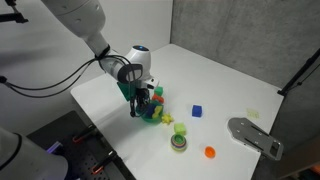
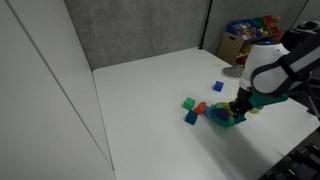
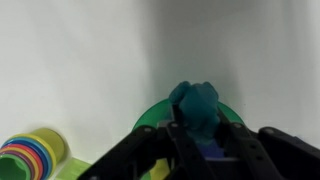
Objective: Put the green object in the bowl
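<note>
Wrist view: gripper jaws pinched narrow on the green object, which hangs over the bowl. Whether it touches the bowl is unclear. Coloured rings lie to the near left.

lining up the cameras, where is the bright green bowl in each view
Exterior view: bowl left of centre, under the pincer.
Exterior view: bowl lower right, under the pincer.
Wrist view: bottom centre, rim behind the teal toy.
Shared landmark: the pincer shut on the teal toy.
</note>
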`<state>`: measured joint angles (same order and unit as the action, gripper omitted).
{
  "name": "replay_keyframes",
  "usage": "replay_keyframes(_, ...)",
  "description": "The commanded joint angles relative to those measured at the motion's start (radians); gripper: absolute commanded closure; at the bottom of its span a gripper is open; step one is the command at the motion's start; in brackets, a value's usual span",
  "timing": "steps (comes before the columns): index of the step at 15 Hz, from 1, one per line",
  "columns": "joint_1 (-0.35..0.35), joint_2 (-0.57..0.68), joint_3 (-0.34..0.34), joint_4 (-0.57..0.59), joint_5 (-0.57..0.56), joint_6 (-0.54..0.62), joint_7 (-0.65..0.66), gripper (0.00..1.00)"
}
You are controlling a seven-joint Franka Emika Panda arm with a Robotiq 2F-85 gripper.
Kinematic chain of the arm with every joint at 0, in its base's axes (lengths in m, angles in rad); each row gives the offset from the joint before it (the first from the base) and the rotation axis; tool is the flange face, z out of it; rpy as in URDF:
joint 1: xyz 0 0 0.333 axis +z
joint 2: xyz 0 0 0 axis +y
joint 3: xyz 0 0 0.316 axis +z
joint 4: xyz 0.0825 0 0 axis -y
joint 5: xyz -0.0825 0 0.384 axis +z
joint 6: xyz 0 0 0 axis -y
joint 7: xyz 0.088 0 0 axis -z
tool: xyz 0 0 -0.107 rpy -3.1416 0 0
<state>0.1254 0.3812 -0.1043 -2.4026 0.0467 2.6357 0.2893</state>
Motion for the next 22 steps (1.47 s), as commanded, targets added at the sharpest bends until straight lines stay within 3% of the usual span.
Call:
replay_keyframes(1, -0.019, 0.015, -0.003, 0.015, -0.022, -0.004, 0.014, 0.9)
replay_keyframes(4, -0.03, 0.025, -0.004, 0.025, -0.017, -0.007, 0.008, 0.88)
replay_keyframes(5, -0.033, 0.025, -0.003, 0.026, -0.016, -0.009, 0.008, 0.47)
replay_keyframes(8, -0.033, 0.004, -0.006, 0.025, -0.022, -0.026, 0.01, 0.37)
replay_keyframes(12, -0.022, -0.023, -0.016, 0.041, -0.038, -0.052, 0.031, 0.04)
replay_keyframes(17, 0.013, -0.101, -0.043, 0.053, -0.132, -0.115, 0.119, 0.0)
replay_keyframes(22, -0.002, -0.246, -0.013, 0.03, -0.19, -0.232, 0.145, 0.0)
